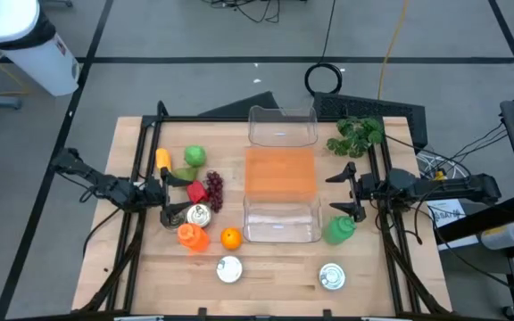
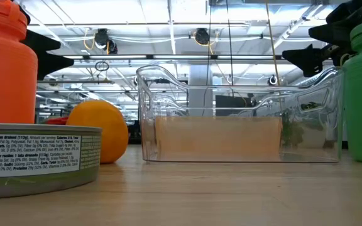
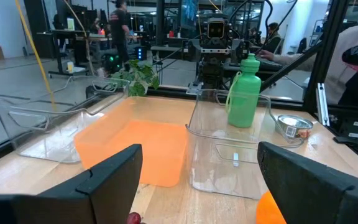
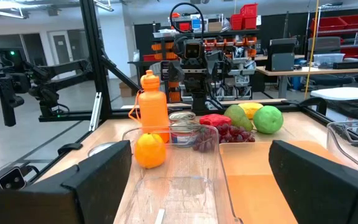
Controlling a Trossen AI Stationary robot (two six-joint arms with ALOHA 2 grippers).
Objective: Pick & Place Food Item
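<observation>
Meanwhile, both grippers hover with fingers spread wide either side of the orange plastic bin (image 1: pixel 279 171): left gripper (image 1: pixel 173 193) near the dark red grapes (image 1: pixel 213 190), right gripper (image 1: pixel 342 190) above the green plastic bottle (image 1: pixel 339 229).

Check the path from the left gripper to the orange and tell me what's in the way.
The left gripper, fingers open, sits at the table's left. Between it and the orange stand a tin can and the orange bottle, so a straight approach looks blocked; coming from above seems clearer.
</observation>
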